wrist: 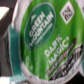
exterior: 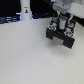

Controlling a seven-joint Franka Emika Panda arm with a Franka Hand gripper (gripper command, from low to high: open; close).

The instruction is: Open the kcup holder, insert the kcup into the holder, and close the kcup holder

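Observation:
The kcup (wrist: 47, 37) fills the wrist view: a green round top printed "Green Mountain" and "Dark Magic", very close to the camera. In the exterior view the kcup (exterior: 63, 20) is a small green spot held in my gripper (exterior: 62, 23), which is shut on it. The gripper hangs straight over the black kcup holder (exterior: 63, 38) on the exterior view's right. Reddish-white pods (exterior: 54, 25) show in the holder's slots from above. I cannot tell whether the kcup touches a slot.
A white bottle-like post (exterior: 25, 11) stands at the back on the exterior view's left. The white table (exterior: 30, 57) spreads in front of the holder. Dark clutter lines the back edge.

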